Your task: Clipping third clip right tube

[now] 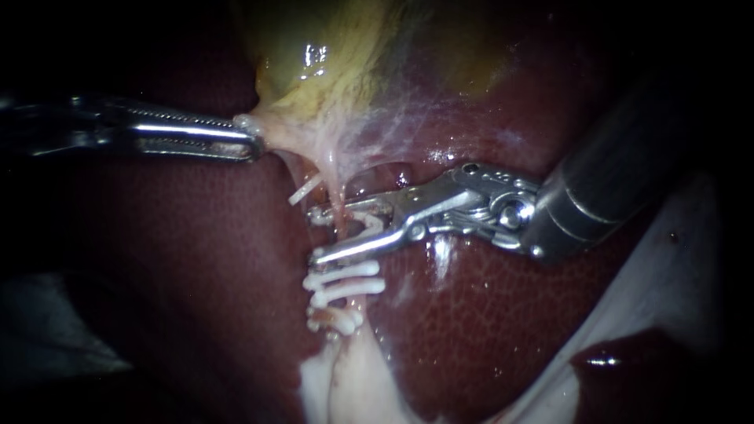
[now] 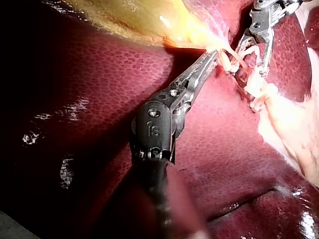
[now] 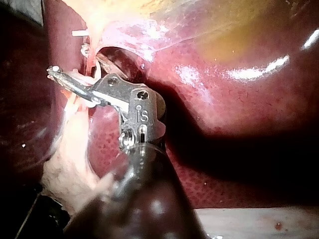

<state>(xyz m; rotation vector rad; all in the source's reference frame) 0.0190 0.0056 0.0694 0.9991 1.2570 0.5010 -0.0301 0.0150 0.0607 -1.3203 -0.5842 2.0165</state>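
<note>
2 instruments [image 1: 253, 145] [image 1: 316, 234], 1 gallbladder [image 1: 314, 55], 1 liver [image 1: 196, 275], 6 clips [image 1: 343, 272].

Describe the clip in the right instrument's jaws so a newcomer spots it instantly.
Below the yellowish gallbladder, a pale tube runs down across the dark liver. The clip straddles it inside the right instrument's jaws; unlike the closed clips stacked beneath, it gapes open.

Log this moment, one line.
left instrument: shut on gallbladder | right instrument: jaws hold clip astride tube | clip not yet closed
</note>
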